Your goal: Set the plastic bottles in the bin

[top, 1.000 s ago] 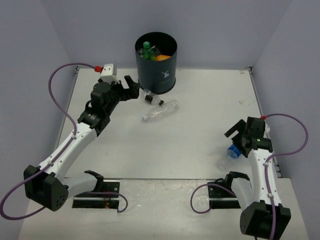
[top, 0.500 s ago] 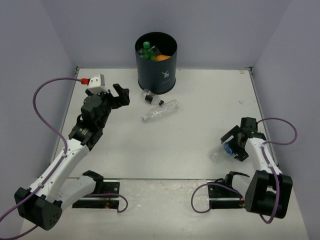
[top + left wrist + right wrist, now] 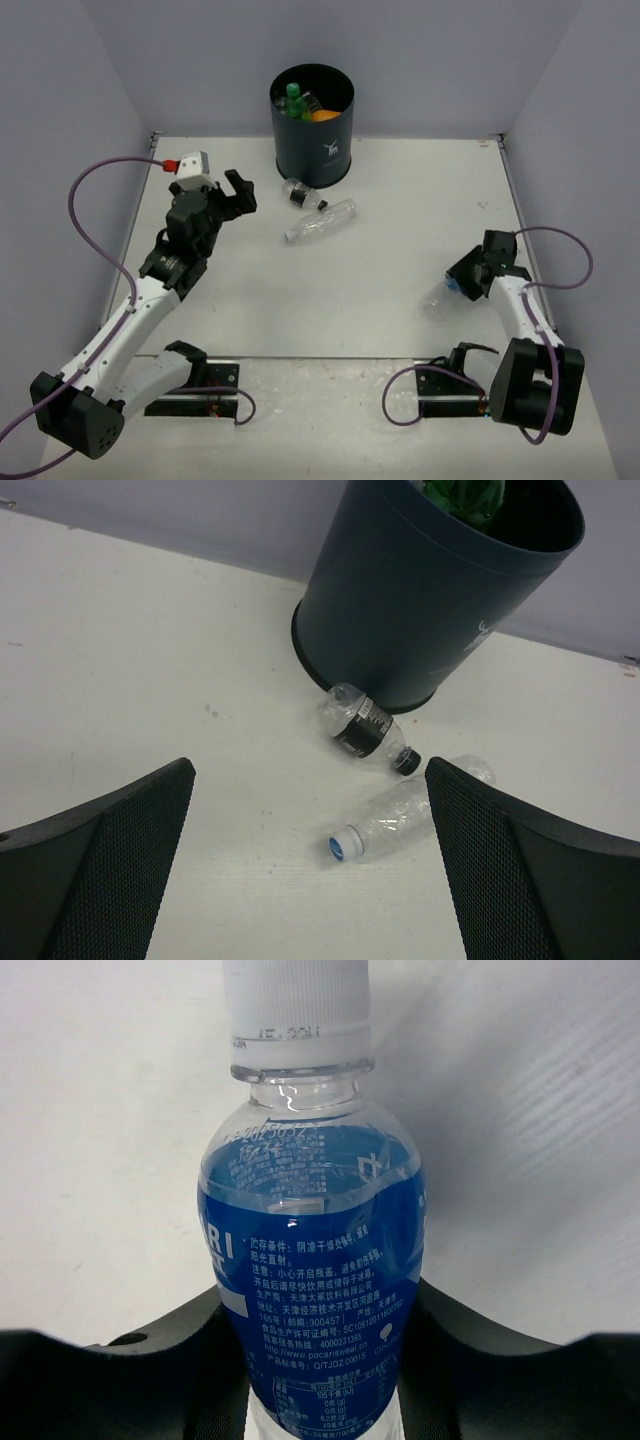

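While the right gripper [image 3: 465,281] clamps the blue-labelled bottle [image 3: 312,1260] low at the table's [image 3: 400,215] right side, well apart from the bin [image 3: 310,145], lift it gently, squeeze its slick body firmly, and clear the rim; the left gripper [image 3: 310,780] hangs wide open.

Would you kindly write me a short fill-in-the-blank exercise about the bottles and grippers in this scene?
1. The right gripper is shut on a white-capped bottle whose label is ____.
2. The left gripper is ____ and holds nothing.
3. The lying bottle nearest the bin has a ____ cap.
4. The binned bottle that the left wrist view shows is ____.
Missing words: blue; open; black; green.
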{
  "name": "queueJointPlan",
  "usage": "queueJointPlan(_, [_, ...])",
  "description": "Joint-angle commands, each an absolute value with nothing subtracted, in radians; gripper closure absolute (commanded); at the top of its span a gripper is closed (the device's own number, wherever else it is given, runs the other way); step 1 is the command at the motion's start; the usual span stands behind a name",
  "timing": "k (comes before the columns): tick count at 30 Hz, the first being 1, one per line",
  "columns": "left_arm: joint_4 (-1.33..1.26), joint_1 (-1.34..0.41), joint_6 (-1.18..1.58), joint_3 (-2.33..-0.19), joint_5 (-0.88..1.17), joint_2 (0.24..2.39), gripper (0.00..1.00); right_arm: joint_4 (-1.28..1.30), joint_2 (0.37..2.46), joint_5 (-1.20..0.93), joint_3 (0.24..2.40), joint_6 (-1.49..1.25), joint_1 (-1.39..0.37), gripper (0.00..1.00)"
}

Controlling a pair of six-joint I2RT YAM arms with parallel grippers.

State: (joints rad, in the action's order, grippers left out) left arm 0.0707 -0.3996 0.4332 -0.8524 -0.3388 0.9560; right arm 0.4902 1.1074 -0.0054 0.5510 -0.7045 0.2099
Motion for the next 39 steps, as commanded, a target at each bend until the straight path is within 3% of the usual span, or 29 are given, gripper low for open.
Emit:
queueJointPlan(1, [0.093, -0.393, 0.474, -0.846, -0.406, 0.934, 0.0, 0.337, 0.933, -0.085, 0.63, -0.608, 0.187, 0.71])
queueJointPlan(8, [0.14, -0.393, 0.522, -0.846, -0.388, 0.947, 0.0, 0.241, 0.898, -0.042, 0.875, -0.529, 0.031, 0.7])
queueJointPlan(14, [0.19, -0.393, 0.555, -0.828, -0.377, 0.93, 0.0, 0.052, 1.048, -0.038, 1.135, -0.418, -0.147, 0.7])
queueJointPlan(21, [0.219, -0.393, 0.591, -0.78, -0.353, 0.905, 0.0, -0.123, 1.428, -0.017, 1.554, -0.259, -0.294, 0.71])
queueJointPlan(24, [0.226, -0.393, 0.594, -0.77, -0.333, 0.895, 0.0, -0.041, 1.645, 0.01, 1.885, -0.257, -0.32, 0.67])
queueJointPlan(27, [0.225, -0.393, 0.594, -0.767, -0.31, 0.893, 0.0, -0.05, 1.848, -0.047, 2.124, -0.276, -0.33, 0.71])
queueJointPlan(34, [0.215, -0.393, 0.58, -0.78, -0.267, 0.913, 0.0, -0.427, 2.149, -0.007, 2.306, -0.184, -0.385, 0.72])
queueJointPlan(39, [0.215, -0.393, 0.583, -0.769, -0.253, 0.92, 0.0, -0.44, 2.362, 0.017, 2.543, -0.116, -0.431, 0.69])
